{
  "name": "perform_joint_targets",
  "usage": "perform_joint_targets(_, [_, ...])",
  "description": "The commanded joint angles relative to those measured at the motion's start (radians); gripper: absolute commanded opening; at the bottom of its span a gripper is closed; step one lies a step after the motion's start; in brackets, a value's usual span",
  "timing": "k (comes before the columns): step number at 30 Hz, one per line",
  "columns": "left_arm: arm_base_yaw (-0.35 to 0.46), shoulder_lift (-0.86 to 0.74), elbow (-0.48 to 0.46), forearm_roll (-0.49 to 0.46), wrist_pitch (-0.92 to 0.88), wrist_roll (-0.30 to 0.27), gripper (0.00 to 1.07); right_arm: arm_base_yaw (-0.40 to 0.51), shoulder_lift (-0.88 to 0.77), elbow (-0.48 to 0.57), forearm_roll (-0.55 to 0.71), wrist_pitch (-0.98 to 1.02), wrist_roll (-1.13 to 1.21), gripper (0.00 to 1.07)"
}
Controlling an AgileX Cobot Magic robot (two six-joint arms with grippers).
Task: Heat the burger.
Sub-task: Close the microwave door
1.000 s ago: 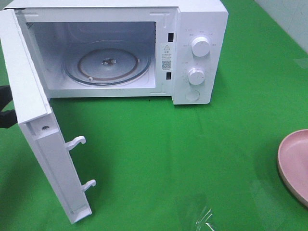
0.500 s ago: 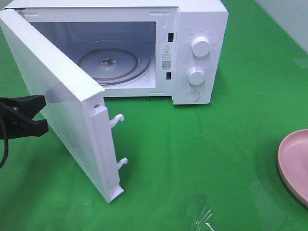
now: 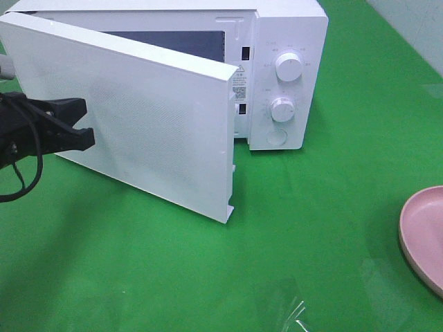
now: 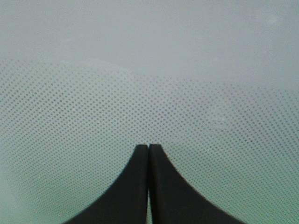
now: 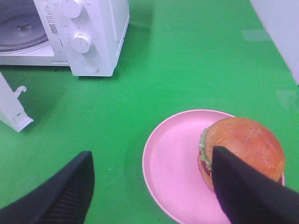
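Observation:
The burger (image 5: 245, 144), with a golden-brown bun and green lettuce, sits on the pink plate (image 5: 173, 172) in the right wrist view. The exterior view shows only the plate's edge (image 3: 423, 235), not the burger. My right gripper (image 5: 152, 154) hangs open above the plate, nothing held. The white microwave (image 3: 284, 41) stands at the back. Its door (image 3: 152, 117) is partly swung in and hides most of the cavity. My left gripper (image 3: 86, 123) is shut, its tips (image 4: 148, 147) against the door's dotted outer face.
Two round knobs (image 3: 288, 67) and a button sit on the microwave's right panel. The glass turntable (image 5: 21, 28) shows inside in the right wrist view. Green cloth (image 3: 311, 207) covers the table. A clear plastic scrap (image 3: 294, 315) lies near the front edge.
The door has swung from wide open toward the microwave's front, hiding the turntable in the exterior view. My left gripper has moved right with it, pressing on its outer face. The plate has not moved.

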Motion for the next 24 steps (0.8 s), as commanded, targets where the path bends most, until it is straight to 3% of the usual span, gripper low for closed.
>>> perform_joint_targets(1, [-0.006, -0.002, -0.034, -0.008, 0.031, -0.001, 0.00, -0.004, -0.027, 0.001, -0.001, -0.015, -0.010, 0.71])
perform_joint_targets(21, [-0.008, 0.084, -0.165, 0.009, 0.074, -0.069, 0.00, -0.004, -0.027, 0.001, -0.001, -0.015, -0.010, 0.71])
perform_joint_targets(24, [-0.038, 0.107, -0.203, 0.006, 0.081, -0.077, 0.00, -0.004, -0.027, 0.001, -0.001, -0.015, -0.010, 0.71])
